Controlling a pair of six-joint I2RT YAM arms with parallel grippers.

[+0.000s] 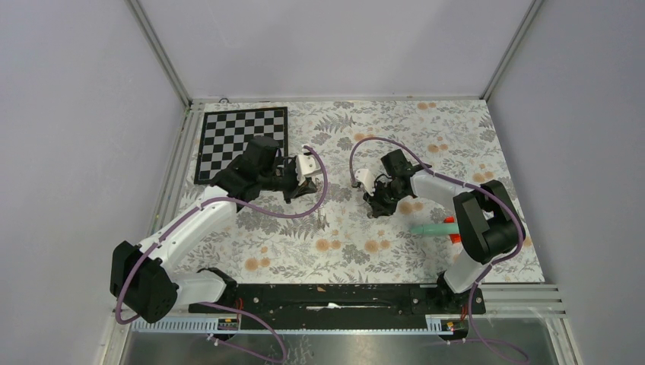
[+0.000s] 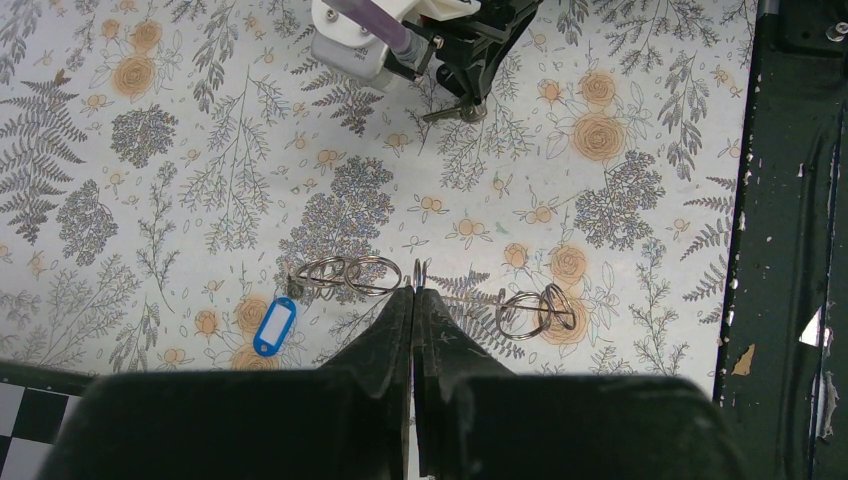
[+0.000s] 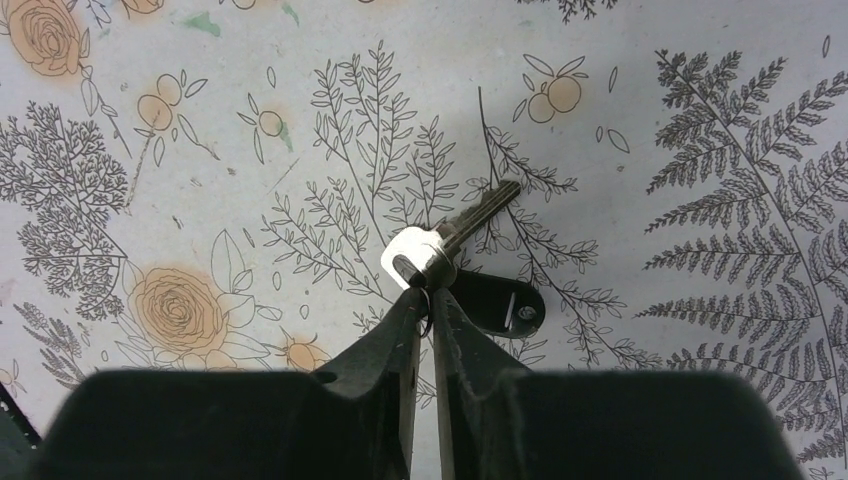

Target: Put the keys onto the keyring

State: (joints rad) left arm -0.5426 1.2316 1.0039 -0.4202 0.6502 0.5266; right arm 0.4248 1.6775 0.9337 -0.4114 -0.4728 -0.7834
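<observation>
My right hand (image 3: 425, 300) is down on the cloth with its fingers drawn almost together, a thin gap between them. They sit at the head of the silver key (image 3: 440, 240), whose blade points away and to my right. Its black tag (image 3: 495, 305) lies just right of my fingertips. I cannot tell whether I have a true hold.

My left hand (image 2: 414, 295) is closed tight. A thin wire ring (image 2: 418, 272), likely the keyring, stands edge-on at its tips. The blue tag (image 2: 275, 327) lies below and to its left, beside loose wire rings (image 2: 345, 272).

The risk as I judge it:
- **Weak pinch:** I may have only the edge of the key's head or its small loop, so the key could swivel or drop on lifting.
- **Dangling tag:** the black tag could swing and pull the key askew.
- **Poor alignment:** a tilted key would miss the ring's opening or knock the ring out of my left hand.
</observation>
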